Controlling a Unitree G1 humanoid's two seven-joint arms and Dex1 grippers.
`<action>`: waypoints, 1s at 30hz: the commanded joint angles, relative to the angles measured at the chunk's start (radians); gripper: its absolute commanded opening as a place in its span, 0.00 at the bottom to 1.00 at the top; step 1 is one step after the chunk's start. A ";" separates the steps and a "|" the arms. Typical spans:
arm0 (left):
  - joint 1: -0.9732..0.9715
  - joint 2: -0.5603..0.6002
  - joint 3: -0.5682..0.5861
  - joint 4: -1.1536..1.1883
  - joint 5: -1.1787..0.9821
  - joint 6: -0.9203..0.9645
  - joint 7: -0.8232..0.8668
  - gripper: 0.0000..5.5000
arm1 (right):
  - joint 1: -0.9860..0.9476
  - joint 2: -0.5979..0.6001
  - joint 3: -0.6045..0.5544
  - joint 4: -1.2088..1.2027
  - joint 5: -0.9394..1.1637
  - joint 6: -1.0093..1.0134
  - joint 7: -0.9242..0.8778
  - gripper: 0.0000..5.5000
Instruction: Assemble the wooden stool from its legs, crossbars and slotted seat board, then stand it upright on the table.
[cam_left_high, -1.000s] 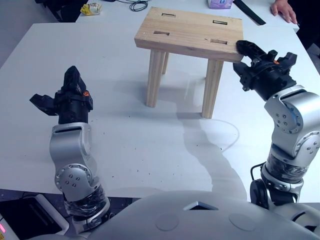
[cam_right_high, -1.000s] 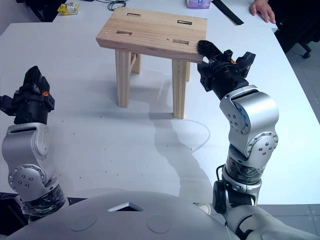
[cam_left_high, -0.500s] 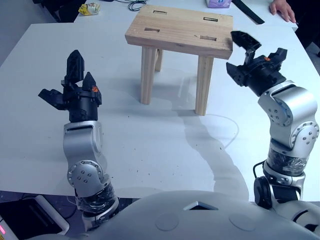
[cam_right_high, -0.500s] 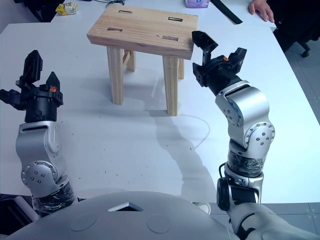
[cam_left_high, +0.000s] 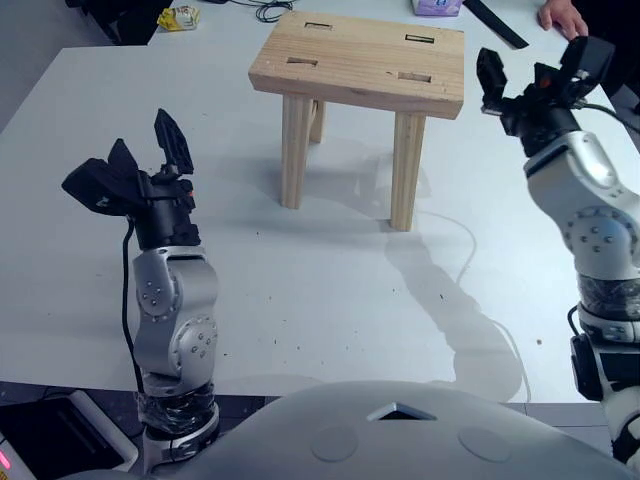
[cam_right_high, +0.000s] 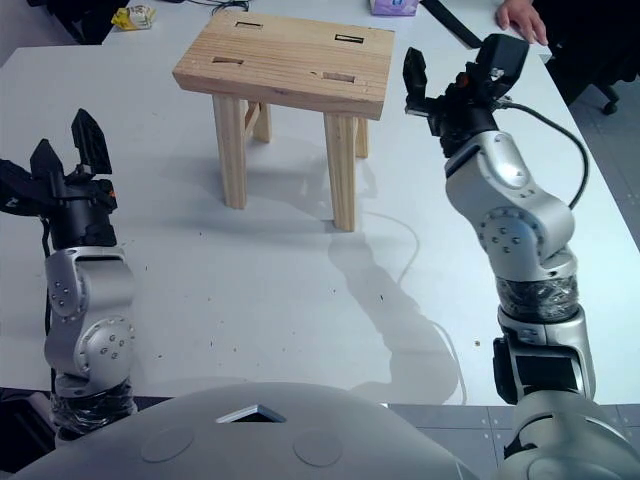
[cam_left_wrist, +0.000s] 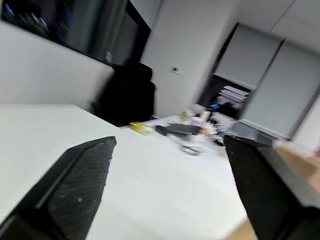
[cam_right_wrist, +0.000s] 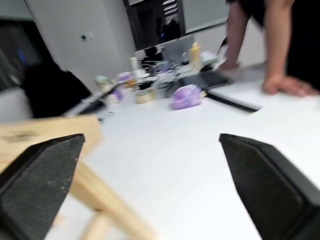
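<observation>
The wooden stool (cam_left_high: 360, 70) stands upright on the white table (cam_left_high: 300, 290), all legs down, its slotted seat board on top. My right gripper (cam_left_high: 535, 62) is raised beside the seat's right end, open and holding nothing, a small gap away from the wood. In the right wrist view, the stool (cam_right_wrist: 60, 150) sits beyond the open gripper (cam_right_wrist: 150, 185). My left gripper (cam_left_high: 130, 165) is lifted at the table's left, well clear of the stool, fingers spread open and bare. The left wrist view has both fingertips (cam_left_wrist: 82, 185) wide apart.
A thin shadow curves on the table right of the stool. A purple box (cam_left_high: 438, 6) and a black strap (cam_left_high: 500, 25) lie at the far edge, where a person's hand (cam_left_high: 563, 17) rests. A yellow item (cam_left_high: 180, 17) sits at the far left.
My right gripper lifted up and away from the seat's right edge. My left arm turned its gripper and rose slightly. The stool now stays put; it shifted left earlier.
</observation>
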 joint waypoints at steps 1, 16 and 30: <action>-0.176 0.035 -0.048 0.173 0.219 -0.043 -0.046 0.59 | -0.001 0.094 0.105 0.036 -0.362 -0.137 -0.017 0.78; -0.476 0.112 0.125 0.474 0.118 -0.025 -0.352 0.52 | 0.072 0.411 -0.018 0.066 -0.740 -0.243 -0.067 0.63; -0.555 0.107 0.136 0.512 0.242 0.090 -0.281 0.52 | 0.007 0.444 -0.114 0.073 -0.880 -0.254 0.048 0.63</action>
